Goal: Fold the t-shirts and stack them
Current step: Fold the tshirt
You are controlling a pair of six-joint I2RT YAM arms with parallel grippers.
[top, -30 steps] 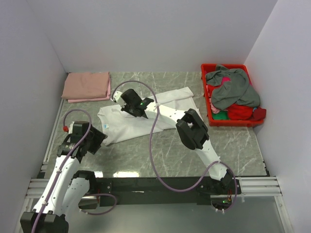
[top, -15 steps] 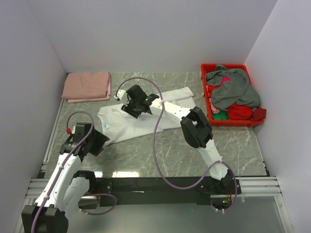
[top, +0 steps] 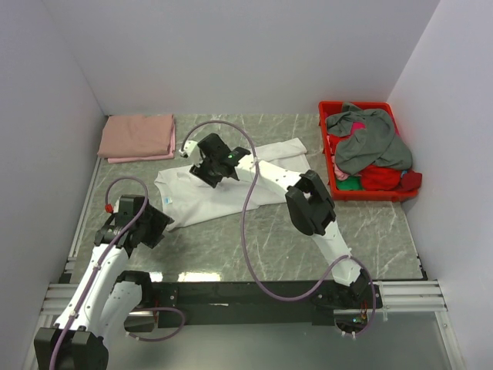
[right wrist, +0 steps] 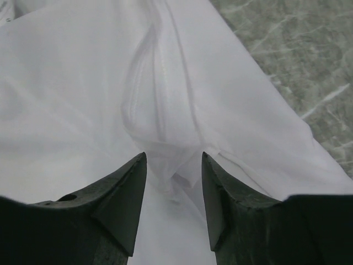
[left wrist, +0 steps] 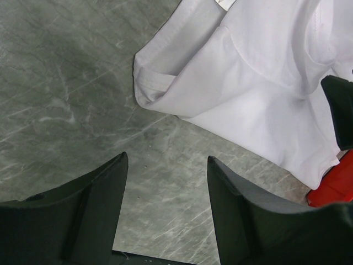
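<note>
The white t-shirt (top: 219, 202) is lying spread at the middle of the desk (top: 269, 239). A raised ridge of its cloth is being straddled by the right gripper (right wrist: 172, 163), jaws apart. The left gripper (left wrist: 165, 165), also spread, is being held over bare desk near the shirt's rolled corner (left wrist: 160, 83). Should the ridge be snagged while the arm is being lifted, the shirt is likely being dragged askew, and the rolled corner is at risk of being folded in crooked.

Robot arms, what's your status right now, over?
Both open. Left gripper above table beside white t-shirt; right gripper low over it, cloth ridge between its fingers. Pink t-shirt folded, far left. Nothing in the way.
</note>
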